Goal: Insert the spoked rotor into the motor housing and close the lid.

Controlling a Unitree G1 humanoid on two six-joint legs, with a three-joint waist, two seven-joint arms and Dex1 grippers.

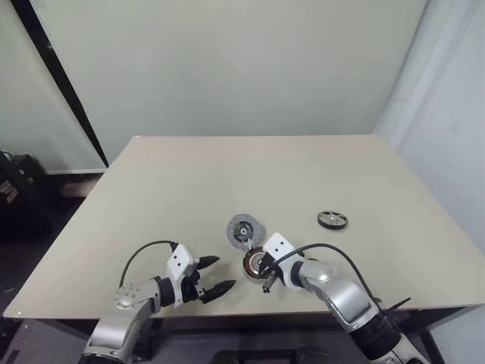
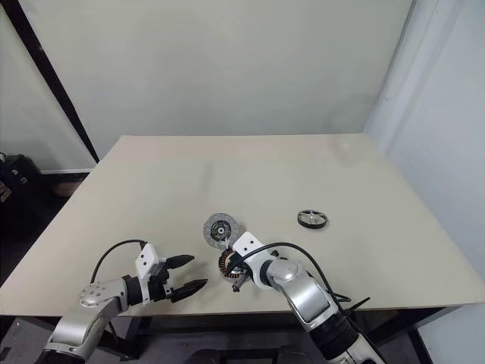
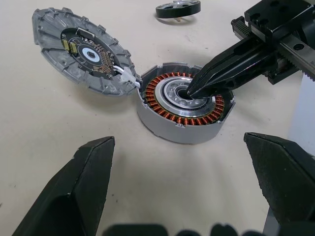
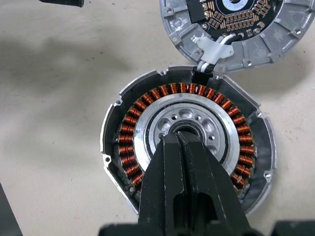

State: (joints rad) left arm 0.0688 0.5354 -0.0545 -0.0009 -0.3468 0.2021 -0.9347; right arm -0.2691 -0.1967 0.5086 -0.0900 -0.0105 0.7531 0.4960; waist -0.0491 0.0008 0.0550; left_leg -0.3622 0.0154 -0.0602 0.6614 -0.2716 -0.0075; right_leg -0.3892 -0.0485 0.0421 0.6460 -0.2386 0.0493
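Near edge of the pale beige tabletop (image 1: 151, 182): left gripper (image 1: 213, 276), two black fingers spread wide, nothing between them, hovering over bare table just left of the work; in its wrist view the fingers (image 3: 83, 182) frame the parts with clear surface between. Just beside it to the right, the right gripper (image 4: 183, 142), black fingers pressed together with no gap, tips down into the centre bore of the silver hub; nothing is grasped, the tips only meet the hub. A black cable loops off each wrist above the table. The hub belongs to the motor housing (image 3: 183, 115), a small round silver shell ringed with copper-orange windings, sitting flat and open, its top partly blocked by the right gripper's fingers. Touching its far-left rim, the lid (image 3: 83, 51), a flat round grey ribbed metal disc with a dark circuit centre, lies face up off the housing, joined to it by a short white lead at the notch. Farther back and to the right, well apart from both, the spoked rotor (image 1: 332, 220), a small flat dark metal wheel, lies alone on the table. Beyond it open tabletop runs to the far edge; pale wall behind, dark clutter off the left side
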